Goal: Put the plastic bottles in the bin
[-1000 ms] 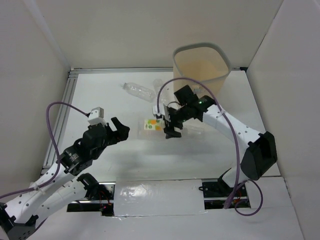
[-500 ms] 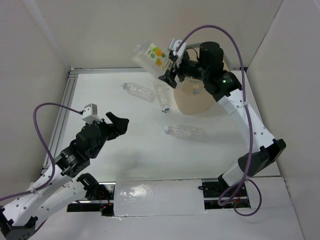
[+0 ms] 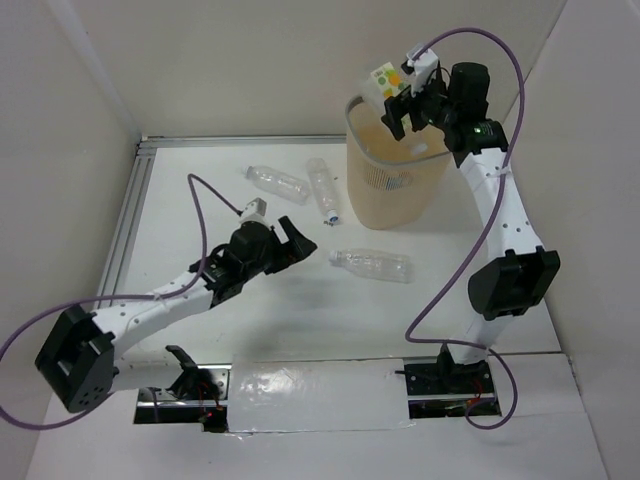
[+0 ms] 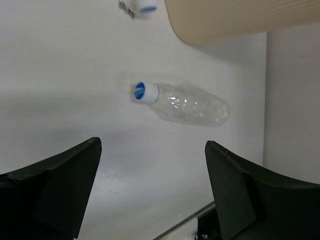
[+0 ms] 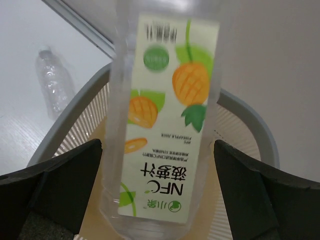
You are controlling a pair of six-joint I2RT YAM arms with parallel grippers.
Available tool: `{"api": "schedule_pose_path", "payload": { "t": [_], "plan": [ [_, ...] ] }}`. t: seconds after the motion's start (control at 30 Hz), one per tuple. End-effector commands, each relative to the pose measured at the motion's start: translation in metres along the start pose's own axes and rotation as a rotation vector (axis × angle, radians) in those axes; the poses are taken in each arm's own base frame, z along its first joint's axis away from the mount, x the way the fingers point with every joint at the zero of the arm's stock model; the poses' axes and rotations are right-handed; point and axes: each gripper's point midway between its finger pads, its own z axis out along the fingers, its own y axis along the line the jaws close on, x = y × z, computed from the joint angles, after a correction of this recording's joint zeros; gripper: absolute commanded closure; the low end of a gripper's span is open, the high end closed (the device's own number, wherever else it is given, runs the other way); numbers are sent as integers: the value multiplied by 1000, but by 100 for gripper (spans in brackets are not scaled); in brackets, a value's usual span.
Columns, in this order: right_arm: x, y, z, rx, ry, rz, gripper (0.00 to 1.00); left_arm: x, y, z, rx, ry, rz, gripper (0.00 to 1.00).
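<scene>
The bin (image 3: 395,185) stands at the back right, its grey rim (image 5: 250,120) right below my right gripper (image 3: 402,106) (image 5: 157,145). Between the open right fingers hangs the white-green-orange labelled bottle (image 5: 165,115) (image 3: 383,78), upside down over the bin's mouth, with a thin gap on each side. Three bare bottles lie on the table: one (image 3: 275,181) at the back, one (image 3: 322,187) beside the bin, and one (image 3: 372,263) (image 4: 185,104) in the middle with a blue-white cap. My left gripper (image 3: 298,240) (image 4: 152,145) is open and empty, short of that middle bottle.
White walls close in the table on the left, back and right. An aluminium rail (image 3: 133,205) runs along the left edge, and silver tape (image 3: 315,385) covers the near edge between the arm bases. The bin's lower corner (image 4: 235,20) shows beyond the middle bottle.
My right arm lifted the labelled bottle off the table and swung it over the bin, then its jaws widened. My left arm stretched forward towards the middle bottle.
</scene>
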Motion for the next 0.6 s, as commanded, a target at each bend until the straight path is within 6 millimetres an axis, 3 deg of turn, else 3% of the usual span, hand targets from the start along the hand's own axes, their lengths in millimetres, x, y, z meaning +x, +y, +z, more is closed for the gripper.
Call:
{"api": "schedule_pose_path", "payload": {
  "t": [0.0, 0.07, 0.1, 0.17, 0.2, 0.23, 0.27, 0.3, 0.33, 0.37, 0.4, 0.47, 0.53, 0.57],
  "plan": [
    [-23, 9, -14, -63, -68, -38, 0, 10, -67, 4, 178, 46, -160, 3],
    [-21, 4, -26, -70, -80, -35, 0, 22, -70, 17, 123, 56, -264, 1],
    [-33, 5, -39, -84, -115, -48, 0, 37, -75, 18, 109, 79, -293, 0],
    [-29, 18, -56, -192, -126, -33, 8, 45, -79, 26, 51, 82, -425, 0],
    [-28, 41, -72, -307, -133, -21, 13, 62, -74, 35, -6, 107, -454, 0],
    [-23, 40, -82, -326, -137, -69, 20, 60, -86, 37, -11, 103, -489, 0],
    [-11, 48, -87, -357, -122, -58, 39, 65, -79, 41, -75, 101, -543, 0],
    [-16, 56, -105, -366, -140, -83, 49, 76, -74, 49, -120, 114, -567, 0],
    [-9, 62, -116, -392, -142, -77, 60, 76, -86, 51, -106, 120, -594, 0],
    [11, 70, -119, -411, -122, -54, 70, 77, -87, 55, -125, 119, -635, 0],
    [9, 77, -134, -408, -136, -70, 80, 80, -86, 57, -151, 130, -650, 0],
    [37, 91, -143, -444, -98, -52, 80, 90, -95, 67, -206, 163, -698, 0],
    [47, 106, -153, -471, -78, -30, 76, 95, -100, 71, -279, 193, -706, 0],
    [54, 106, -156, -467, -68, -33, 74, 105, -91, 79, -331, 201, -734, 0]
  ]
}}
